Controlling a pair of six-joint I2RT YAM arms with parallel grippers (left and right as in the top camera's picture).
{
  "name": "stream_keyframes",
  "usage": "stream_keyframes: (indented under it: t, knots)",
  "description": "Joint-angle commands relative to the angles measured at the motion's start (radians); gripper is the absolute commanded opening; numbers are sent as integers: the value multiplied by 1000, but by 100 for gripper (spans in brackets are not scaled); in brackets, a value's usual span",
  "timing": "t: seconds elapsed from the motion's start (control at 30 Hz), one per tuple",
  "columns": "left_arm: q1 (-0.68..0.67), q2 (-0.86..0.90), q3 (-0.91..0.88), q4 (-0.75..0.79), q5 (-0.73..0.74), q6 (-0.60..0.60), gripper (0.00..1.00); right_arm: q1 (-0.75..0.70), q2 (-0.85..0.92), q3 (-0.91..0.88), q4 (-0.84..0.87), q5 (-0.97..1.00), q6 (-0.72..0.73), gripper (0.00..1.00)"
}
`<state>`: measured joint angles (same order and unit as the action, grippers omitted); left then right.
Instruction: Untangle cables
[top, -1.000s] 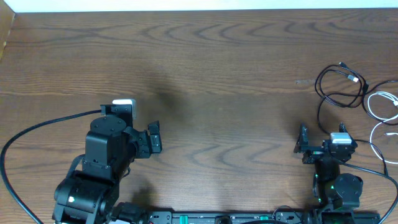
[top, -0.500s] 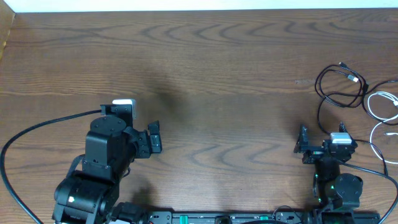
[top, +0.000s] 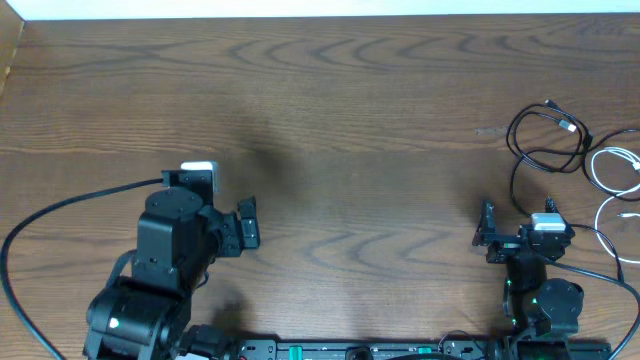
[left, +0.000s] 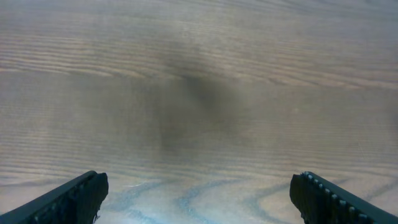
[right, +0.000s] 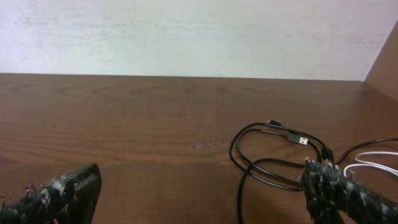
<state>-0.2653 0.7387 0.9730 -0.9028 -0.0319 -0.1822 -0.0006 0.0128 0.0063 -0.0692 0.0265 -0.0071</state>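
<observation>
Both spread wide, pinching nothing: left gripper, right gripper. Ahead and to the right of the right gripper, untouched: looped black cable, white cables just beyond.

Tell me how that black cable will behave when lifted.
Probably floppy: the black cable lies in loose, uneven loops, so it should sag and trail. Likely light, being thin. The white cable lies close beside, so it might drag along.
</observation>
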Motion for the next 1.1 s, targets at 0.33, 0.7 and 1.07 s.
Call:
stream_keyframes:
  t: [0.33, 0.7, 1.07]
  knots:
    - [150, -326, -408, 388, 70, 5, 98, -11, -7, -1, -5, -3, 14, 99]
    - [203, -650, -788, 822, 74, 5, 98, -11, -7, -1, -5, -3, 14, 99]
    - [239, -737, -969, 1126, 81, 60, 98, -11, -7, -1, -5, -3, 14, 99]
